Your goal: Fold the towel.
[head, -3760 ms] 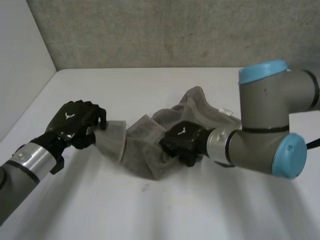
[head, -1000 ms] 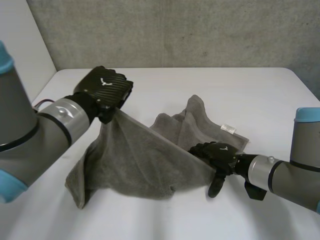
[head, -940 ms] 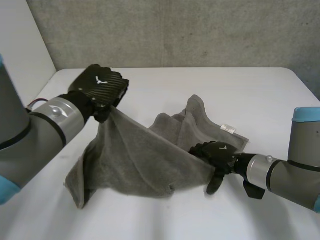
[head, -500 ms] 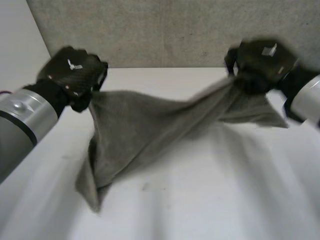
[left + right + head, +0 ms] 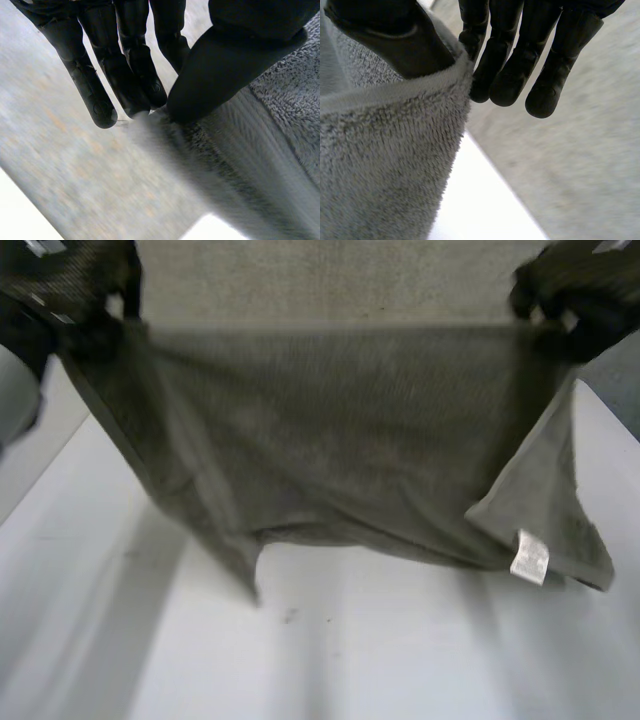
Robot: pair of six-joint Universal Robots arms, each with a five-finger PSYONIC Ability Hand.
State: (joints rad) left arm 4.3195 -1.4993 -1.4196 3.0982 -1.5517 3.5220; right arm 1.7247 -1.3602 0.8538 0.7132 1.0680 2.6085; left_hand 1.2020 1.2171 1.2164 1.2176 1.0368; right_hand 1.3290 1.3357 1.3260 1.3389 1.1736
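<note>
- White table (image 5: 400,660): lay below everything, running from the near edge to a grey wall (image 5: 330,280) at the far side.
- Grey towel (image 5: 340,440): hung in the air above the table, spread wide as a sheet. Long axis ran left to right. Top edge was pulled level between the two hands, and the face was turned to the near side.
- Lower edge of the towel: sagged in soft folds and dropped to a point at the lower left. Right-hand flap was turned forward and hung lower than the rest. Whether it touched the table could not be told.
- Left hand (image 5: 60,290): was raised at the far left, on the towel's top left corner. In the left wrist view, the left hand (image 5: 125,60) was clamped on the towel (image 5: 280,115), with the thumb pressed toward the fingertips and the hem caught between them.
- Right hand (image 5: 580,290): was raised at the far right, on the top right corner. In the right wrist view, the right hand (image 5: 520,55) pinched the towel (image 5: 385,165), with the thumb on one side of the hem and the fingers against the other.
- Small white label (image 5: 529,557): was sewn at the lower edge of the right flap and hung downward. Any writing on it was too small to read.
</note>
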